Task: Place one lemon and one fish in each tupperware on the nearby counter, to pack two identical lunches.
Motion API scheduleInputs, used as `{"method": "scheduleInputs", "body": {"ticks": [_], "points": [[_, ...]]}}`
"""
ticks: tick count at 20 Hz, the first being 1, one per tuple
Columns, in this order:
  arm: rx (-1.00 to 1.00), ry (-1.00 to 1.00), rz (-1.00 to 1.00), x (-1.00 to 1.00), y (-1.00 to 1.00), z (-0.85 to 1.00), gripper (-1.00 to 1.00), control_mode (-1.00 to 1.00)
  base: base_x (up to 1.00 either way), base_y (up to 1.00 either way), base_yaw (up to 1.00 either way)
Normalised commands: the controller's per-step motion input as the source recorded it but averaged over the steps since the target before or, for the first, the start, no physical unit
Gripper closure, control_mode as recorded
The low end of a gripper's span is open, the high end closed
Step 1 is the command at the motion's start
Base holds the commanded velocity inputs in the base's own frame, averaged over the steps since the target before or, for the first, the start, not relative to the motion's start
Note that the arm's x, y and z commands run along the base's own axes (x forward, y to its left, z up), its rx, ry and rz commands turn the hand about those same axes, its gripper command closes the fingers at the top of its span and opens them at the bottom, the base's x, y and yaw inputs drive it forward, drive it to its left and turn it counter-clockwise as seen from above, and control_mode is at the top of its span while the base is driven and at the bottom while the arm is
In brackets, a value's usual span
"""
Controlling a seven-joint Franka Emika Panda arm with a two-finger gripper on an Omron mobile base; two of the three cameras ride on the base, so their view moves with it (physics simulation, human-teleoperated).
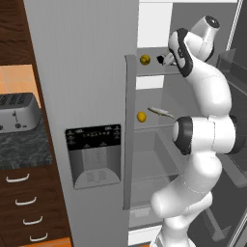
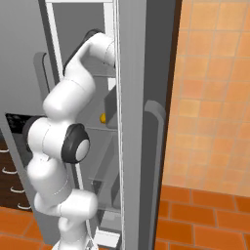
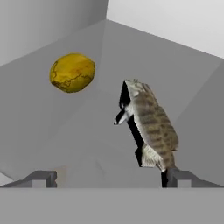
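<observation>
My gripper (image 3: 109, 178) is open inside the open fridge, at the upper shelf (image 1: 159, 71). Just ahead of it in the hand view lies a silvery-olive fish (image 3: 151, 122), its near end close to the right fingertip (image 3: 175, 177); nothing is gripped. A yellow lemon (image 3: 72, 72) rests farther back to the left. In the left base view that lemon (image 1: 144, 60) sits left of the gripper (image 1: 162, 59). One shelf lower lie a second lemon (image 1: 141, 116) and a second fish (image 1: 159, 111). The tupperware is out of view.
The closed left fridge door (image 1: 87, 96) with its dispenser panel (image 1: 94, 154) stands between the fridge and the marbled counter (image 1: 24, 144), which carries a steel toaster (image 1: 17, 112). The open right door's edge (image 2: 141, 122) stands close beside the arm.
</observation>
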Motion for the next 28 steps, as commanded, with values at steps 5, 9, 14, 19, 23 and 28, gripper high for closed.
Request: {"method": "scheduleInputs", "body": {"ticks": [5, 9, 14, 19, 23, 28], "points": [[-0.01, 0.05, 0.1, 0.21, -0.18, -0.11, -1.0, -1.0, 0.0, 0.0, 0.0], [-0.02, 0.13, 0.12, 0.34, -0.07, -0.15, -1.0, -1.0, 0.0, 0.0, 0.0], [0.0, 0.09, 0.11, 0.45, -0.06, -0.04, -1.0, -1.0, 0.0, 0.0, 0.0], [0.0, 0.0, 0.08, 0.36, -0.16, 0.0, -1.0, -1.0, 0.0, 0.0, 0.0], [-0.06, -0.01, 0.04, 0.14, -0.01, 0.0, -1.0, -1.0, 0.0, 0.0, 0.0], [-0.07, -0.01, 0.01, 0.02, 0.0, 0.02, -1.0, -1.0, 0.0, 0.0, 0.0]]}}
